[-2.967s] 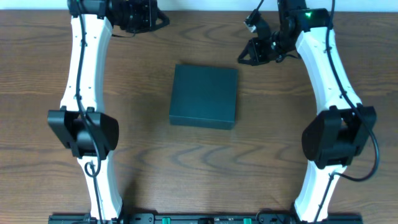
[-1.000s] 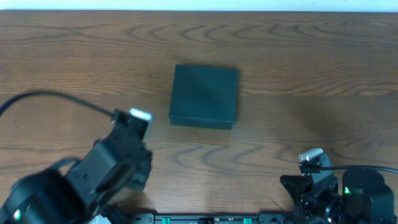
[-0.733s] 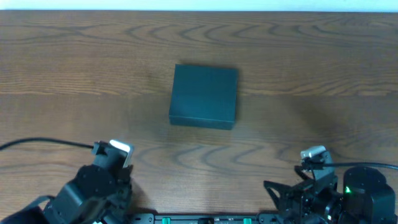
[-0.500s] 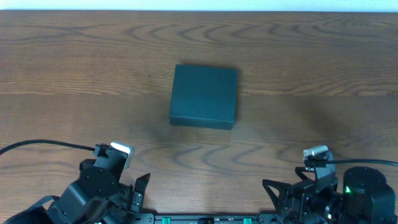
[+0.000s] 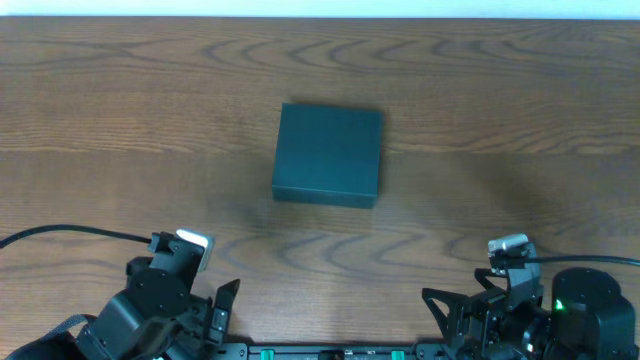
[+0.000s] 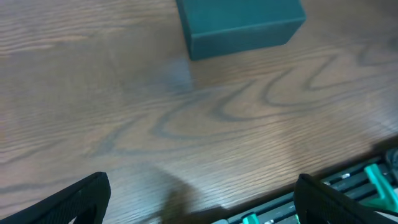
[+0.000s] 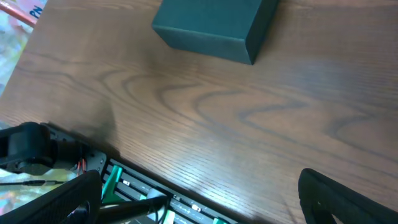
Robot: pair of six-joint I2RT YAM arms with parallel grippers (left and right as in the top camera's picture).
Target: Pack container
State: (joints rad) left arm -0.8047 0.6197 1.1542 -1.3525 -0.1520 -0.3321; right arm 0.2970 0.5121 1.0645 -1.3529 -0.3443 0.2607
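The container (image 5: pixel 328 155) is a dark grey-teal box lying shut, lid down, at the middle of the wooden table. It also shows at the top of the left wrist view (image 6: pixel 239 25) and of the right wrist view (image 7: pixel 214 28). My left gripper (image 5: pixel 205 312) sits low at the near-left edge, far from the box. Its jaws are open with only bare wood between them (image 6: pixel 202 208). My right gripper (image 5: pixel 465 315) sits low at the near-right edge, also open and empty (image 7: pixel 199 205). No snack packets show in any view.
A black base rail with green parts (image 5: pixel 330 352) runs along the table's near edge, just below both grippers. A black cable (image 5: pixel 60 232) loops over the table at the left. The table's left edge and coloured items beyond it show in the right wrist view (image 7: pixel 18 15).
Both arms have dropped back to the near edge, the left one moving down and left. Both grippers went from shut to open. The box has not moved.
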